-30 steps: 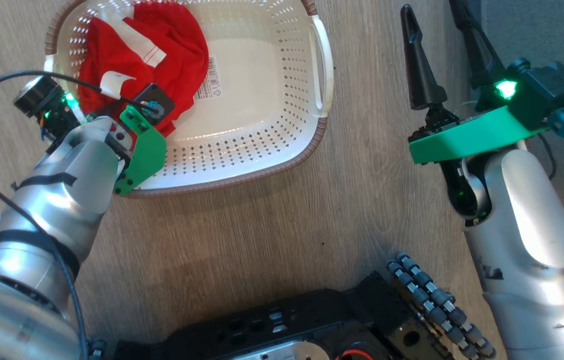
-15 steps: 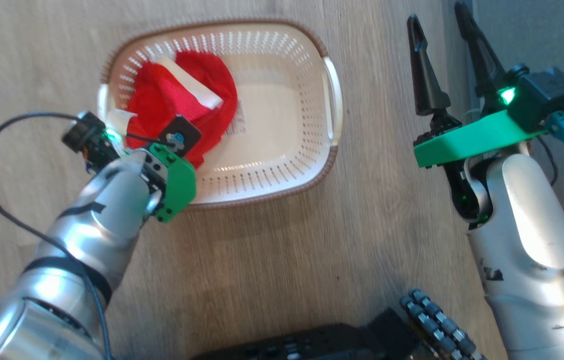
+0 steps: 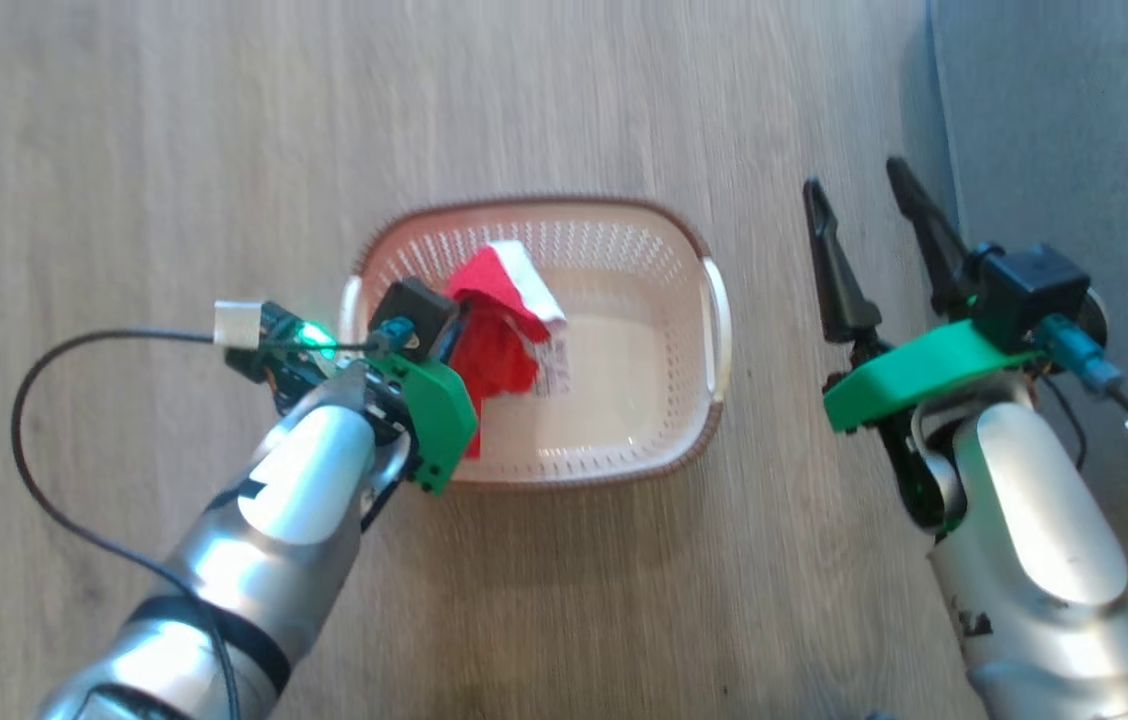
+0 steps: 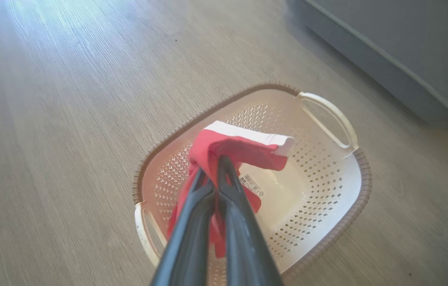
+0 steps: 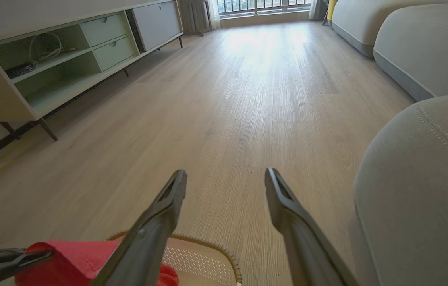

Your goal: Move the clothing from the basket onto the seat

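Observation:
The clothing [image 3: 494, 345] is a red garment with a white trim. It hangs bunched above the left half of the cream basket [image 3: 624, 470], which stands on the wooden floor. In the left wrist view my left gripper [image 4: 213, 167] is shut on the clothing [image 4: 240, 153], its red folds draping down over the basket [image 4: 363, 186]. My right gripper [image 3: 852, 178] stands open and holds nothing, right of the basket and beside the grey seat [image 3: 1074, 130]. In the right wrist view the open right gripper [image 5: 226, 174] points over the floor, with the seat [image 5: 418, 198] at its right and the clothing [image 5: 69, 262] at the lower left.
A low sideboard [image 5: 69, 59] with open shelves lines the far left wall. More grey cushions [image 5: 426, 47] lie beyond the seat. A black cable [image 3: 44, 400] loops from my left wrist. Bare wooden floor [image 3: 174, 150] spreads around the basket.
The left gripper has closed on the clothing and lifted it off the basket's floor. The head camera has risen, so the basket looks smaller and more central. The right gripper stays open.

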Robot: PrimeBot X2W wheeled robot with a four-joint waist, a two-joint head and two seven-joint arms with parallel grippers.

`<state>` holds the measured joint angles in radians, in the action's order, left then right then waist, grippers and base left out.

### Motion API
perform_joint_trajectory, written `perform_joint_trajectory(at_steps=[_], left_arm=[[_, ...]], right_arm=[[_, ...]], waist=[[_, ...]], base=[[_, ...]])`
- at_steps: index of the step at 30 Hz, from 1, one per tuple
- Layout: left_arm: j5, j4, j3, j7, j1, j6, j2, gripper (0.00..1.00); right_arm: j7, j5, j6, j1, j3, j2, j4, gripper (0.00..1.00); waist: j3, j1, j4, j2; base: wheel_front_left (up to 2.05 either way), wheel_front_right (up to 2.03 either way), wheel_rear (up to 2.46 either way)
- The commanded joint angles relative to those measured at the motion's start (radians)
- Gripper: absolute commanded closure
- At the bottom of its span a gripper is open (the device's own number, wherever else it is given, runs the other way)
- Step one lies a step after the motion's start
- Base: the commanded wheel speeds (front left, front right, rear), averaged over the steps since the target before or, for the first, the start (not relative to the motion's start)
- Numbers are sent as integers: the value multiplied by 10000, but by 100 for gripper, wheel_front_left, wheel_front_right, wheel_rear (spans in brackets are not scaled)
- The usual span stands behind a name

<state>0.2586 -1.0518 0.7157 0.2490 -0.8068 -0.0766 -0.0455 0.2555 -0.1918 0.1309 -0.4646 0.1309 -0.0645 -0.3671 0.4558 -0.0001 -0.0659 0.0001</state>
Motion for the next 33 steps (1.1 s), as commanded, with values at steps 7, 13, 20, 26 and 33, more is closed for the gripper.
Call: perform_joint_trajectory(at_steps=[7,13,20,26,33], left_arm=[[325,2284,-912,126,960,93,-112,100],[319,3678,-1408,127,1528,189,-152,100],[358,4618,-1830,127,1916,264,-255,100],[381,5258,-2025,127,2026,323,-289,100],[395,6191,-2108,125,1943,387,-380,100]], right_arm=[[63,20,-2,750,205,143,-209,0],[63,-146,-2,1302,243,143,-440,0],[63,-366,-2,1921,273,143,-645,0],[63,-317,-2,2222,337,143,-752,0],[63,-316,-2,2474,406,143,-841,0]], waist=[[-1962,1,614,-1],[-2876,1,668,-1],[-3741,1,593,-1],[-4207,1,545,-1],[-4555,1,539,-1]], base=[[0,0,0],[0,0,0],[0,0,0],[0,0,0],[0,0,0]])
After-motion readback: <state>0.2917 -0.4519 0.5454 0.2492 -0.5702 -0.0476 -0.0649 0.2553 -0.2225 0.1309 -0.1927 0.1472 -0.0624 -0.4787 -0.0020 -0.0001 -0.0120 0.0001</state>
